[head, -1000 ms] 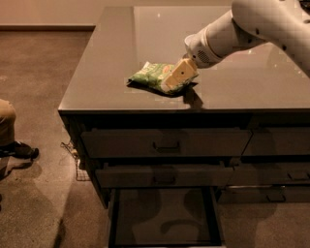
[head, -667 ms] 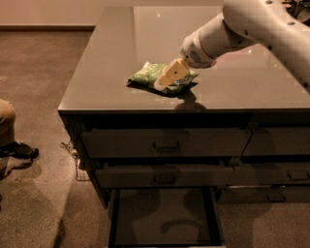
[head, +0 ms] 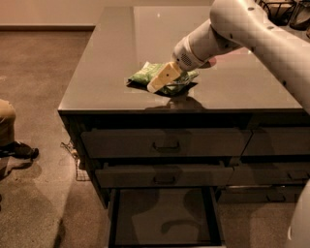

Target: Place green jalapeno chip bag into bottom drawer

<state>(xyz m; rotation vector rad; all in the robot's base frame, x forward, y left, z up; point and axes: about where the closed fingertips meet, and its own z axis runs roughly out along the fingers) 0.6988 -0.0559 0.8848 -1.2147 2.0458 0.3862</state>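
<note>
The green jalapeno chip bag (head: pixel 145 75) lies on the dark countertop (head: pixel 106 58) near its front edge. My gripper (head: pixel 160 83) comes in from the upper right on a white arm and sits right over the bag's middle, its cream-coloured fingers (head: pixel 163 76) pointing down-left and covering part of the bag. The bottom drawer (head: pixel 162 218) is pulled open below the counter front, and its dark flat floor shows with nothing in it.
Two upper drawers with bar handles (head: pixel 165 146) are closed above the open one. More closed drawers (head: pixel 276 143) stand to the right. A person's leg and shoe (head: pixel 14 145) are at the left on the carpet. Wire baskets (head: pixel 281 9) sit at the counter's far right.
My arm has shifted a little to the left and down over the bag. The bag stays in the same place on the counter.
</note>
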